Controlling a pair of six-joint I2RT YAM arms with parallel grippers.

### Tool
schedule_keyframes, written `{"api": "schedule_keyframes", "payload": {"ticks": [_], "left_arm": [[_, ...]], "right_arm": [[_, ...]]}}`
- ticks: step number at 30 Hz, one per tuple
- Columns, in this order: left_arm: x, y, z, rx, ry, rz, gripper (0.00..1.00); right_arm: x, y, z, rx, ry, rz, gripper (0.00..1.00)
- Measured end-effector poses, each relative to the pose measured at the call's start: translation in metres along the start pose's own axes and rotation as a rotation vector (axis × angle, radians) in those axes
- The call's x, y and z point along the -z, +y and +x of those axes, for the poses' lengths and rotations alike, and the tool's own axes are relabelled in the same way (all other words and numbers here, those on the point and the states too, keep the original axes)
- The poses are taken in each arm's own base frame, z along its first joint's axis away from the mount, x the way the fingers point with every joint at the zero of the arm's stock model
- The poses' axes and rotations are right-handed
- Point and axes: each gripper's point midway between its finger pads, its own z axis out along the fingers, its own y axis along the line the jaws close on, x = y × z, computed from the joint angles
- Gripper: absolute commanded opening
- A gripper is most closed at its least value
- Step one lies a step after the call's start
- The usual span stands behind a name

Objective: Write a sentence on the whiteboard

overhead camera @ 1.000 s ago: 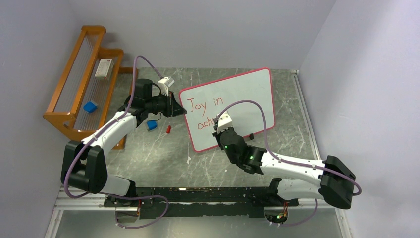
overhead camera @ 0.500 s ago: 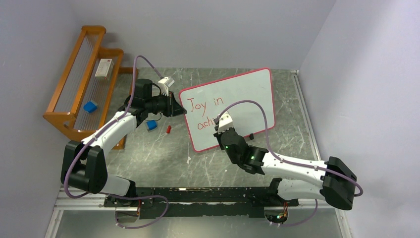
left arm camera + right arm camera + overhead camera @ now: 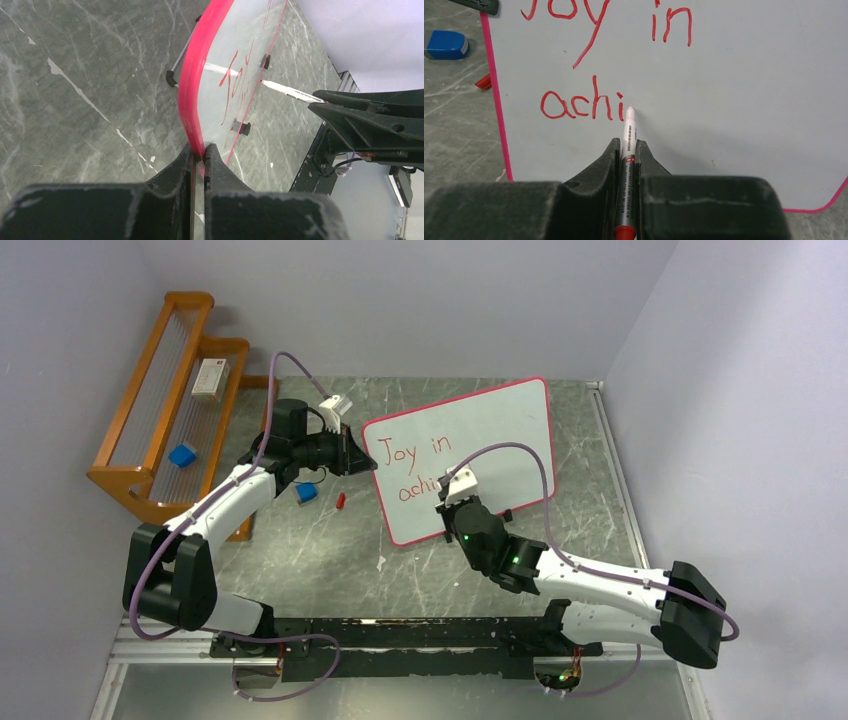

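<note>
The right claw [image 3: 627,146] gripped the pen [image 3: 629,129], whose tip was just off the board [image 3: 734,100] straight ahead, just right of the red "achi" [image 3: 581,105], with bare white space further right, while the left claw [image 3: 199,151] pinched the board's left edge as it sat on the worktop [image 3: 75,100]

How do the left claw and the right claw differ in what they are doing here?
The left claw is shut on the whiteboard, pinching its red rim at the left side; the right claw is shut on a marker. The left claw sits beside the board, apparently steadying it; the right claw hangs over its white face, with the marker tip at the end of "achi". Both are closed on something.
</note>
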Motion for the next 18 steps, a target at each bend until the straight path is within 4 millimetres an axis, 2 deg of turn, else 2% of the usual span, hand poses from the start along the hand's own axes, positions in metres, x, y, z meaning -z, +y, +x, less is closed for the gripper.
{"api": "schedule_keyframes", "payload": {"ticks": [8,18], "left_arm": [[0.000,0.000,0.000,0.000,0.000,0.000,0.05],[0.000,0.000,0.000,0.000,0.000,0.000,0.05]], "right_arm": [[-0.003,0.002,0.002,0.003,-0.002,0.004,0.00],[-0.007,0.001,0.015,0.022,0.023,0.013,0.00]]}}
